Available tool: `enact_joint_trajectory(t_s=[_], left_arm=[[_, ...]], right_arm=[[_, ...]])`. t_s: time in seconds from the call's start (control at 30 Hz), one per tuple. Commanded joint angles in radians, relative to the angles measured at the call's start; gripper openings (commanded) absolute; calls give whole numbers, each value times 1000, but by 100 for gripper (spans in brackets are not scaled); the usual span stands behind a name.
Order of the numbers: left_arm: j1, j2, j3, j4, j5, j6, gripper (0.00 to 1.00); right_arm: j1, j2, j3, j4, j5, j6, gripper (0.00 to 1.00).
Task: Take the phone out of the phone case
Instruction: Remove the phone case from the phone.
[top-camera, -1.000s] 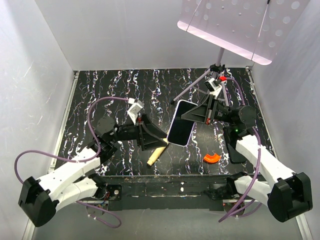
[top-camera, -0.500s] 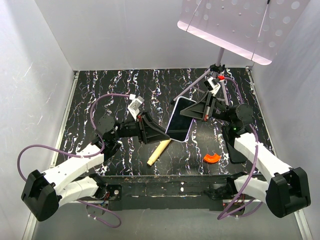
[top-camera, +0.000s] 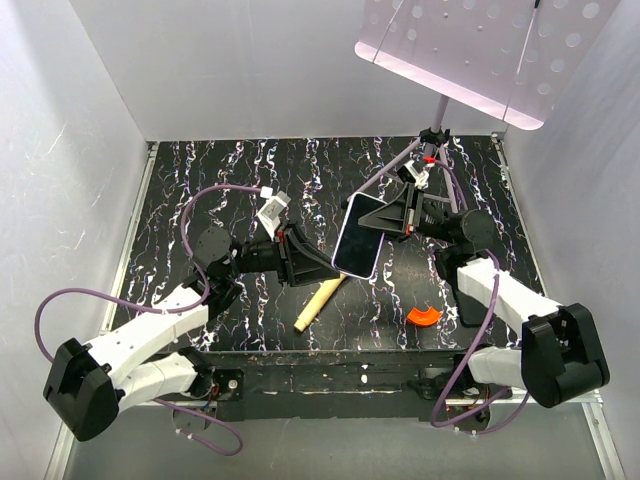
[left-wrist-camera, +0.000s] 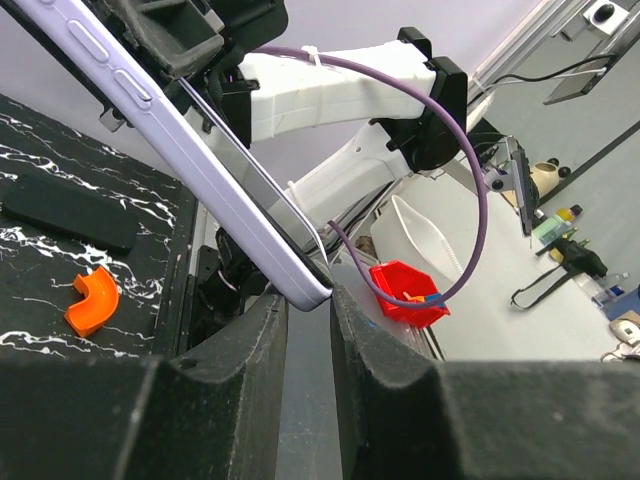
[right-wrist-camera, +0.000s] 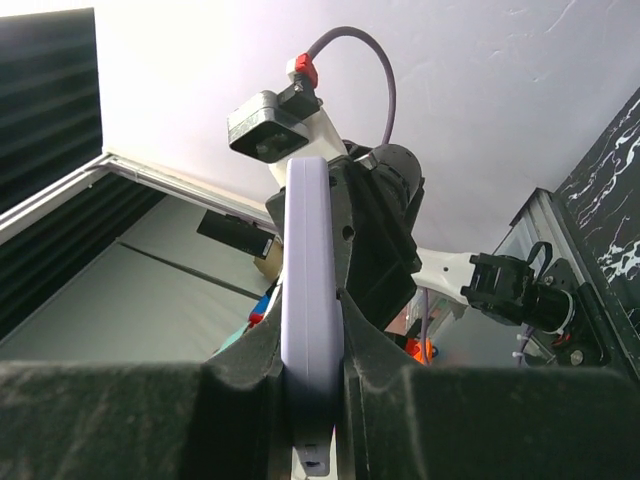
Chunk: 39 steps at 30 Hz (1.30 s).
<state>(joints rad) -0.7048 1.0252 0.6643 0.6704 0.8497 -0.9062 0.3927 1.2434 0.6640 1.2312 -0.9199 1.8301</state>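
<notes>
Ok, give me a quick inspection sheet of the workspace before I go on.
Surface: black marbled table.
Job's things: phone inside the phone case, held tilted above the table.
Clutter: wooden stick, orange curved piece, black slab.
Grippers: right gripper jaws shut on the phone case; left gripper jaws slightly apart at its lower corner.
Cables: purple cables loop off both arms.
Surroundings: white walls, perforated panel on a tripod.

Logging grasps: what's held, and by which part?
Right claw pinches the phone case by one long side; left claw straddles its lower corner, grip unclear.
</notes>
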Motion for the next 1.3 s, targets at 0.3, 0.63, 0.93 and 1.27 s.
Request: enact_joint_trajectory(t_s=[0.3, 0.63, 0.93, 1.27], left_arm=[[-1, 33, 40, -81, -84, -11, 18], [59, 82, 58, -405, -308, -20, 2], [73, 196, 66, -401, -353, -97, 1], [54, 211, -12, -16, -248, -342, 20]], right_arm=[[11, -162, 74, 45, -13, -115, 1], [37, -191, 135, 112, -5, -43, 1], [38, -131, 132, 261, 73, 84, 1], [71, -127, 115, -10, 191, -212, 1]])
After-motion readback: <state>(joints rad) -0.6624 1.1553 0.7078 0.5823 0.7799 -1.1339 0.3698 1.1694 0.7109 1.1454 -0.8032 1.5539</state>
